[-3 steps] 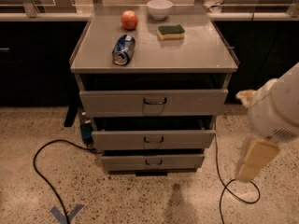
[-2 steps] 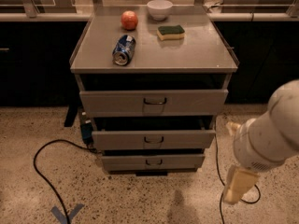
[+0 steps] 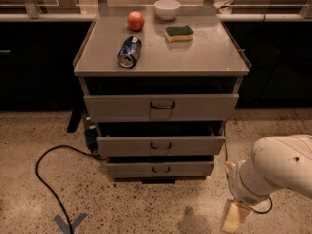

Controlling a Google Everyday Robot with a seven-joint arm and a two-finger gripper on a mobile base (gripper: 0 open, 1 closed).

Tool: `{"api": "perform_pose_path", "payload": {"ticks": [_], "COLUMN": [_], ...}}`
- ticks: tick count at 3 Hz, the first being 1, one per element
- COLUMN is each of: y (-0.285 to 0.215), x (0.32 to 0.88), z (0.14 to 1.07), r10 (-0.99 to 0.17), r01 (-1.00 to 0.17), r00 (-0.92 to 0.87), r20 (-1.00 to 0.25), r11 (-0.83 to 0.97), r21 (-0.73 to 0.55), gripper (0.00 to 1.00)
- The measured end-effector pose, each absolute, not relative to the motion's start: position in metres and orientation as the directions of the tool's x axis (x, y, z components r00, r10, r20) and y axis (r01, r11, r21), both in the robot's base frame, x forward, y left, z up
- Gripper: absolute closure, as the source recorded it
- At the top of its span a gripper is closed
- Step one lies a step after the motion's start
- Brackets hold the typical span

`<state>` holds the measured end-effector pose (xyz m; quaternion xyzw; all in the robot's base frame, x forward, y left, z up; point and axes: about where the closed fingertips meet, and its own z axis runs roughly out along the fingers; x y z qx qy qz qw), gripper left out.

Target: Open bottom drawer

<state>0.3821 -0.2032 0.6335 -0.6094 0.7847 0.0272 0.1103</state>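
Observation:
The bottom drawer (image 3: 161,168) is the lowest and narrowest grey front of the metal cabinet, with a small dark loop handle (image 3: 161,169) at its centre. None of its inside shows. My gripper (image 3: 233,217) hangs low at the lower right, close to the floor, below my white arm (image 3: 273,169). It is to the right of the drawer and nearer the camera, not touching it.
The middle drawer (image 3: 161,145) and the top drawer (image 3: 161,106) sit above. On the cabinet top (image 3: 204,57) are a red apple (image 3: 136,20), a white bowl (image 3: 167,9), a sponge (image 3: 178,33) and a lying can (image 3: 129,51). A black cable (image 3: 41,179) loops on the floor at left.
My arm has dropped lower, bringing the gripper down near the floor. The drawers have not moved.

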Motion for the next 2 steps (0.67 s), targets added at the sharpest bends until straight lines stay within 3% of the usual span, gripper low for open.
{"api": "perform_pose_path", "payload": {"ticks": [2], "y": [-0.2026], "x": [0.3901], "z": [0.6263], "r10": [-0.964], "r01": [-0.977], "r00": [-0.188], "r20": [-0.189], "r11": [0.203], "r21": [-0.065], "gripper": [0.00]}}
